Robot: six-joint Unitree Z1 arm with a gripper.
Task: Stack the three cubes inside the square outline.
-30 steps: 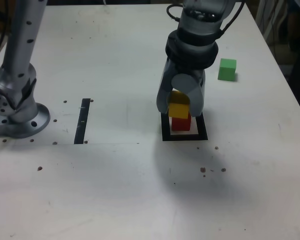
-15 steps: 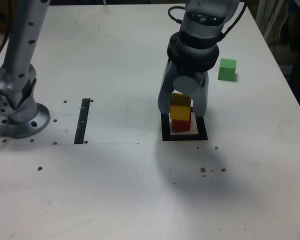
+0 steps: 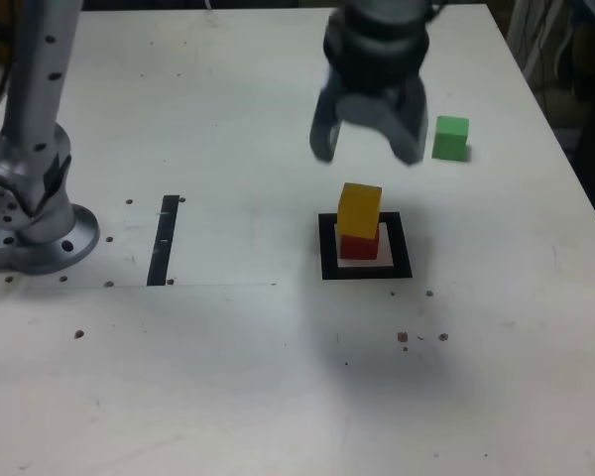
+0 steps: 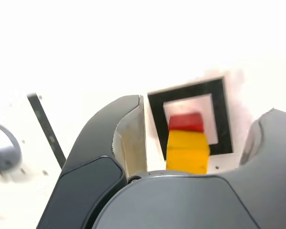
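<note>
My claw [image 3: 367, 149] hung empty above the stack, jaws spread wide apart, nothing between them. Yellow cube [image 3: 359, 209] sat on red cube [image 3: 358, 245], the pair standing inside the square outline [image 3: 326, 248], which lay roughly mid-table, toward the far half. In the exterior view the yellow looked turned a little against the red and shifted slightly toward that view's left; the wrist view showed yellow [image 4: 188, 152] covering most of red [image 4: 186, 122], with the black border [image 4: 158, 121] visible around them. Judged step: second cube placed and let go; the third not yet fetched. Green cube [image 3: 451, 138] lay alone near the table's far corner at the exterior view's right, well apart from the outline. The next move, as I judged it, called for carrying the open claw across to the green, straddling it squarely, closing, lifting clear, then lowering it gently onto the yellow, since the offset top cube might tip under a careless touch. Count: cubes three (one red, one yellow, one green); outlines one; narrow black strip [image 3: 164, 240] one; claws one.
</note>
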